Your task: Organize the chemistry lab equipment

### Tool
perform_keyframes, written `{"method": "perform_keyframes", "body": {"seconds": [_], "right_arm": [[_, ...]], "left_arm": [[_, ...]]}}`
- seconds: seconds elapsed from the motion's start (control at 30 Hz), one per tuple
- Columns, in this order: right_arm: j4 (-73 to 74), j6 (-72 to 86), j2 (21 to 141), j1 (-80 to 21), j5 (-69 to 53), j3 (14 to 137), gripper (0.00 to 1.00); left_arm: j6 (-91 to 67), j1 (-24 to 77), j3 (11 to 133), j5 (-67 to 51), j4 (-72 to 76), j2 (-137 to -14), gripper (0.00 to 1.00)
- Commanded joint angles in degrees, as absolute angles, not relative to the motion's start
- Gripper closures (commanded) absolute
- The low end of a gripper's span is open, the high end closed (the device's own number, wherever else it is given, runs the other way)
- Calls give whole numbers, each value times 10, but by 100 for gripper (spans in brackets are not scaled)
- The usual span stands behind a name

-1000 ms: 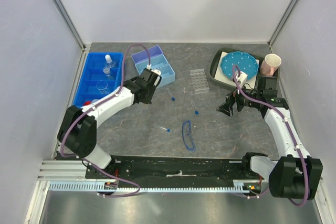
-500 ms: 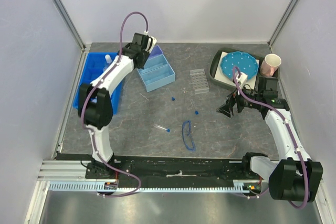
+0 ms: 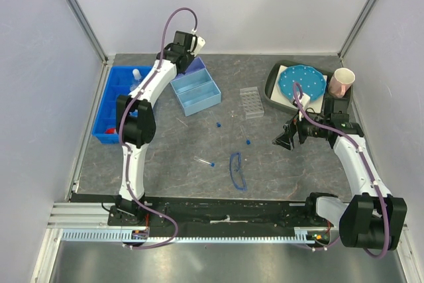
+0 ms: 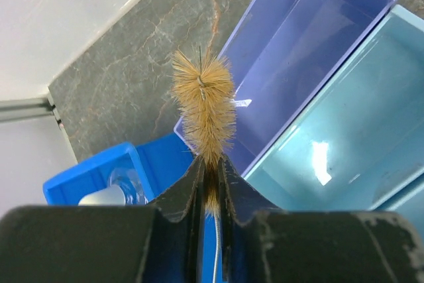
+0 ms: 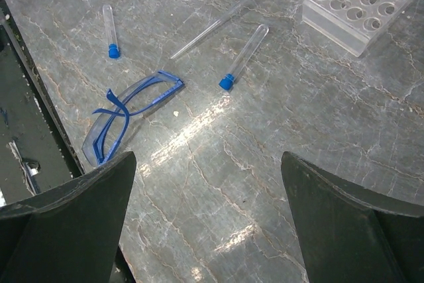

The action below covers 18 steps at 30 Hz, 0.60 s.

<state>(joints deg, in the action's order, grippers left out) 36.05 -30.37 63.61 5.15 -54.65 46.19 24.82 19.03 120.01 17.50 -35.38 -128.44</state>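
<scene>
The left gripper (image 4: pixel 211 166) had its 2 fingers pressed together on the wire stem of a test-tube brush (image 4: pixel 204 104), and the tan bristles stood out past the fingertips. In the top view this gripper was at 12 o'clock from the light blue bin (image 3: pixel 197 92). In the wrist view the brush hung over the rim of the bin's far compartment. At 9 o'clock from the bin stood the dark blue tray (image 3: pixel 105 124), holding what seemed to be a clear flask. The right gripper (image 5: pixel 205 164) had its fingers wide apart and held nothing, above the table (image 5: pixel 278 137). In the top view the safety glasses (image 5: pixel 126 116) lay at 8 o'clock from it, with 2 blue-capped tubes (image 5: pixel 242 57) near them, and the clear rack (image 5: pixel 361 8) at 10 o'clock.
</scene>
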Motion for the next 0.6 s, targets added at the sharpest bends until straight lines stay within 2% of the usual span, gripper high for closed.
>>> {"method": "perform_keyframes", "body": {"seconds": [0.0, 0.2, 0.57], "right_arm": [[367, -326, 644, 54, -575, 488, 2], [372, -330, 648, 54, -575, 490, 2], [377, -336, 650, 53, -571, 490, 2]], "left_arm": [[321, 191, 1227, 170, -307, -1310, 83], [344, 191, 1224, 145, -264, -1331, 79], [351, 182, 1209, 136, -236, -1356, 78]]}}
